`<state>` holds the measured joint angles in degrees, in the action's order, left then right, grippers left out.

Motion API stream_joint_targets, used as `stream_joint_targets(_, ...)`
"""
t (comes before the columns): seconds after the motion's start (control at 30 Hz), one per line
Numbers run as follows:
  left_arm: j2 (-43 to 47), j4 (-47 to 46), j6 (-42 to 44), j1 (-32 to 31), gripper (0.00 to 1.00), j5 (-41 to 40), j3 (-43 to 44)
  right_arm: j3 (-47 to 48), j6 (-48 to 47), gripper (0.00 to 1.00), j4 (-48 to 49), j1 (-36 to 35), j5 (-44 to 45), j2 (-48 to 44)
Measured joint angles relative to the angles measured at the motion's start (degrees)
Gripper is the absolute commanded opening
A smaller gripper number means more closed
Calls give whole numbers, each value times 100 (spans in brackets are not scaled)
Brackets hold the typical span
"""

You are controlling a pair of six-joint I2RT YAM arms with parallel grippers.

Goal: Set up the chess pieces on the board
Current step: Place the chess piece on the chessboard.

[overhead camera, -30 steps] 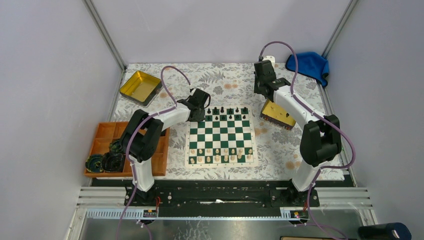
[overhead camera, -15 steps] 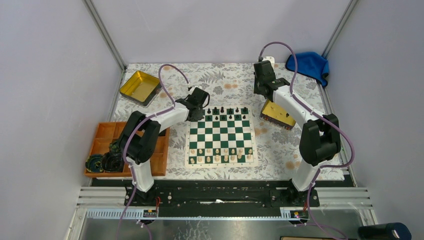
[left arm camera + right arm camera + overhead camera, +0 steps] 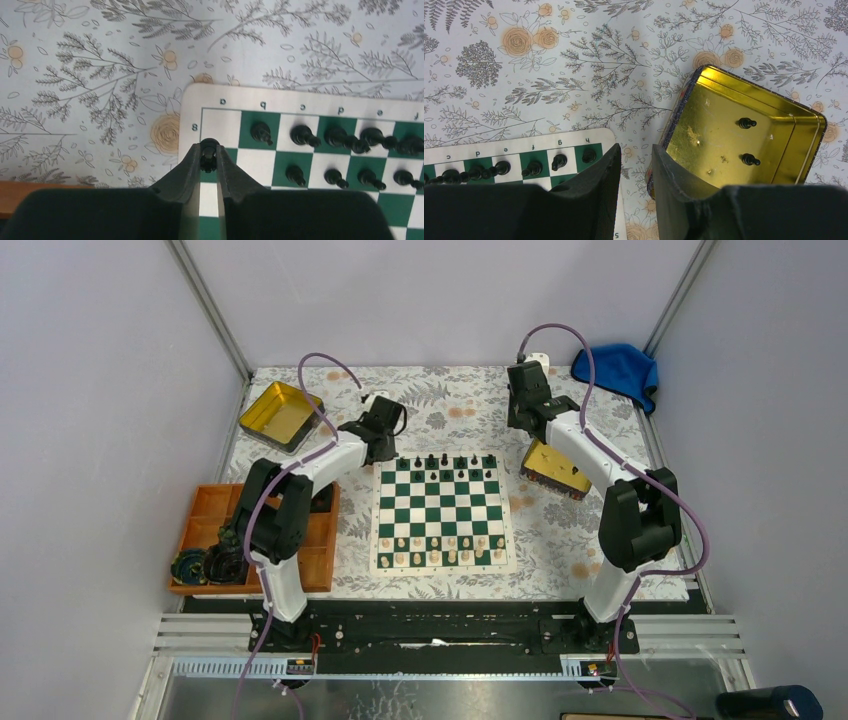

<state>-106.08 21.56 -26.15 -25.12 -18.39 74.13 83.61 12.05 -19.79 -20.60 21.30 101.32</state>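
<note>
Board: the green and white board lies flat in the middle of the flowery cloth, between the two arms.
Black pieces: the black pieces stand in the two far rows of the board. The far left corner square is bare.
Cream pieces: the cream pieces stand in the two near rows.
Left pincer: the left pincer is squeezed narrow on one small black piece, which sits upright between the tips.
Where it is: the left pincer is over the far left corner of the board, by the left edge. I cannot tell if the held piece touches the board.
Right pincer: the right pincer has its two fingers a bit apart with nothing between them. It hangs over the cloth, between the far right corner of the board and the gold tin.
Gold tin: two more black pieces stand upright in it.
Other things: a second gold tin, an orange tray and a blue rag are well away from the board.
</note>
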Motion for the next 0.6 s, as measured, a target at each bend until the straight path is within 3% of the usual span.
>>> stream_joint_targets(0.6, -470, -15, 20, 278, 5, 267, 203, 0, 0, 36, -2, 0, -109, 0)
